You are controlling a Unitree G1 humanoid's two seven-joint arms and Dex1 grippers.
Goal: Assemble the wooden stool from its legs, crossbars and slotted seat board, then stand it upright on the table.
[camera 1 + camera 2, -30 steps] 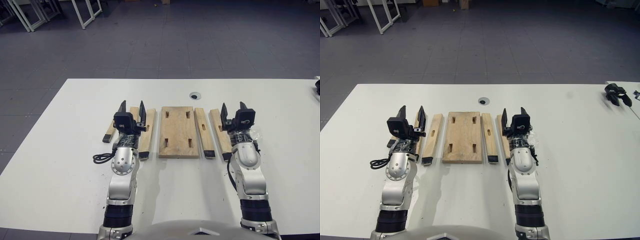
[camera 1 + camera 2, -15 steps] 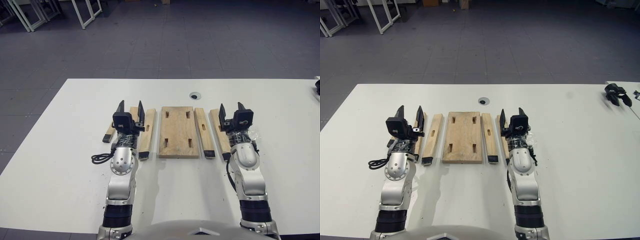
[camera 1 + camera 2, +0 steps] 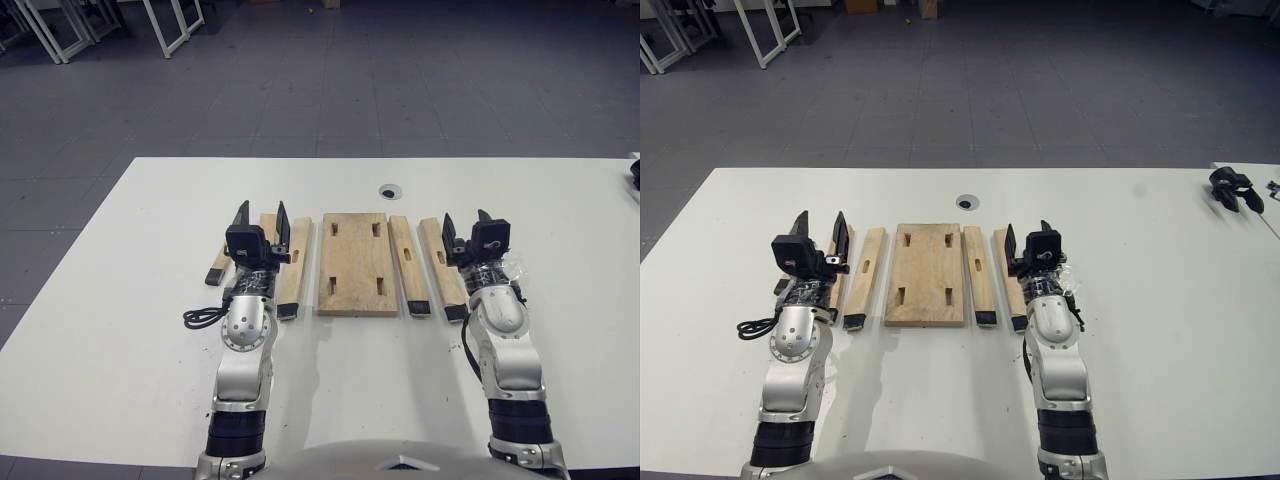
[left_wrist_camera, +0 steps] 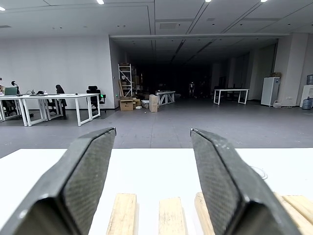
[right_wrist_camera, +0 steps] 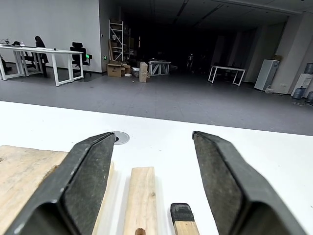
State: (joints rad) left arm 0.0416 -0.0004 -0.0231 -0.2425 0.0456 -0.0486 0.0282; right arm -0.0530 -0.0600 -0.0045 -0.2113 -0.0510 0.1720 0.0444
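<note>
White table point(image 3: 110, 300) holds the slotted seat board point(image 3: 353, 262), lying flat at its middle. Right slats point(image 3: 407, 262) and left slats point(image 3: 296, 260) lie alongside it, though which are legs and which crossbars is hard to tell. The left gripper point(image 3: 262, 212) hovers over the left slats, fingers spread and empty. The right gripper point(image 3: 465, 222) is likewise parted and empty, by the outermost right slat. A black cable point(image 3: 200, 316) lies beside the left arm.

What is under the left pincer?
Under the open left pincer lie wooden stool pieces, flat on the white table. The pincer covers parts of them, so their exact number there cannot be told.
</note>
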